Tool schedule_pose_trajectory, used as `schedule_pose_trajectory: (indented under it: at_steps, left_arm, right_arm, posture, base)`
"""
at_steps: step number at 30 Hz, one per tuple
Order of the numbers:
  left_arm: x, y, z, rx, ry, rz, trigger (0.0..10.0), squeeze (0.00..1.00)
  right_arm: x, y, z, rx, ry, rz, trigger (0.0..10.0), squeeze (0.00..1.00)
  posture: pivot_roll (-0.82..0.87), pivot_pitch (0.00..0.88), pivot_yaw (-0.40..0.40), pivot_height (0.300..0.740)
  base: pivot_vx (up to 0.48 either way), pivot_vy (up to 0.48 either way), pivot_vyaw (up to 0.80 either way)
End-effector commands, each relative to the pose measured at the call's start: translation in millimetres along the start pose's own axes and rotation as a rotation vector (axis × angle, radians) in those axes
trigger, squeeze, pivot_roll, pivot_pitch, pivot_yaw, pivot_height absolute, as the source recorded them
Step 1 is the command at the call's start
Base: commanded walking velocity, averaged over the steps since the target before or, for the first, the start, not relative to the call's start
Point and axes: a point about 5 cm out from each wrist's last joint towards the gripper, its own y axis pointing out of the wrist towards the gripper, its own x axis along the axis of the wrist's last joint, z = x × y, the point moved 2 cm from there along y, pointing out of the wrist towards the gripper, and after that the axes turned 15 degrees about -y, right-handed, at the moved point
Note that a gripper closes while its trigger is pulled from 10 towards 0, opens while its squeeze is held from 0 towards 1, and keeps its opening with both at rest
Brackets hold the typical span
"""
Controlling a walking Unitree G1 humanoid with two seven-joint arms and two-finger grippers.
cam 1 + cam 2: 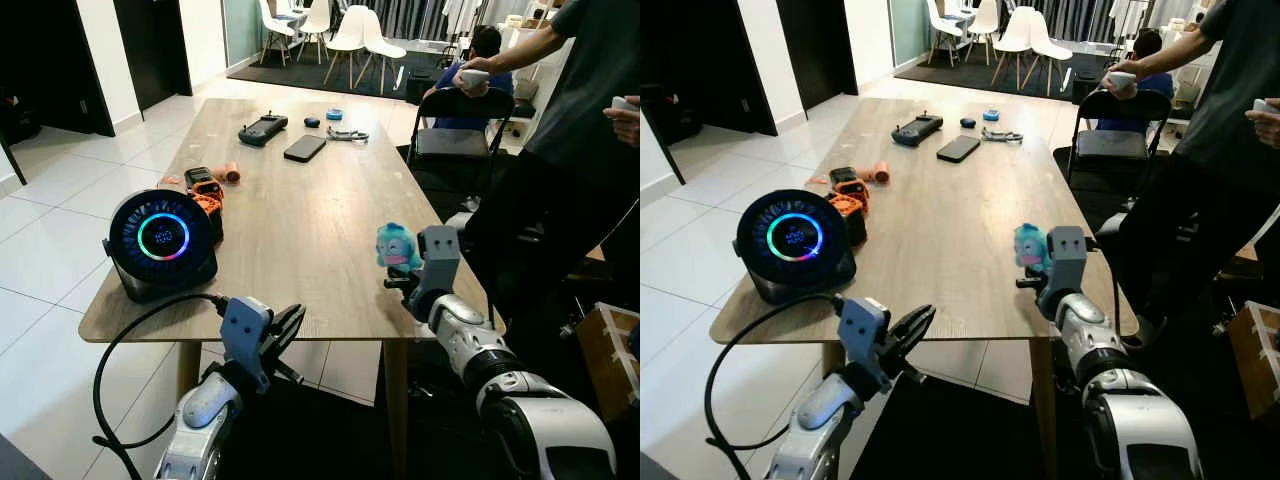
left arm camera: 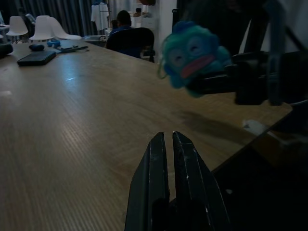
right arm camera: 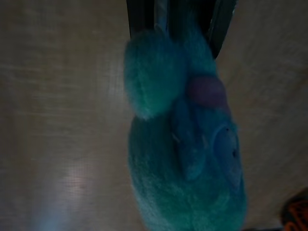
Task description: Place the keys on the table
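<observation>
One right end effector point(image 1: 392, 280) gripping plush keychain point(image 1: 397, 247), above table point(image 1: 300, 220)

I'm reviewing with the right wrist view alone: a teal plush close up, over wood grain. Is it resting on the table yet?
Observer: It looks not. The left wrist view shows the teal plush held clear of the table by the right claw, with a shadow beneath.
Operator: And the left claw?
Observer: The left claw is shut, just off the table's near edge.
Operator: Anyone close?
Observer: A person stands at the table's right side.
</observation>
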Motion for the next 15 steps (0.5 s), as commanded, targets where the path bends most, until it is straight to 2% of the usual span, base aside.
schedule_pose_trajectory:
  at_steps: [1,4,7,15]
  left_arm:
    - [-4,-0.6,-3.9,-0.001,-0.016,0.011,10.0,0.0]
    - [-3,0.4,-4.8,-0.009,-0.01,0.014,10.0,0.0]
    - [-3,1.5,-5.3,-0.014,-0.01,0.016,10.0,0.0]
    - [-4,4.5,-7.1,-0.029,-0.013,0.021,10.0,0.0]
  right_arm:
    - [0,1.4,4.1,0.022,0.011,0.008,10.0,0.0]
    - [-4,1.7,15.1,0.075,0.011,0.006,10.0,0.0]
    - [-7,1.5,18.3,0.089,0.012,0.007,10.0,0.0]
    - [-8,0.7,16.2,0.081,0.034,0.005,10.0,0.0]
  posture:
    - [0.07,0.187,-0.064,0.74]
    - [0.08,0.186,-0.063,0.74]
    - [0.07,0.181,-0.053,0.74]
    - [0.07,0.176,-0.043,0.74]
  base:
    - [0.0,0.0,0.0]
    - [0.0,0.0,0.0]
    - [0.0,0.0,0.0]
    - [0.0,0.0,0.0]
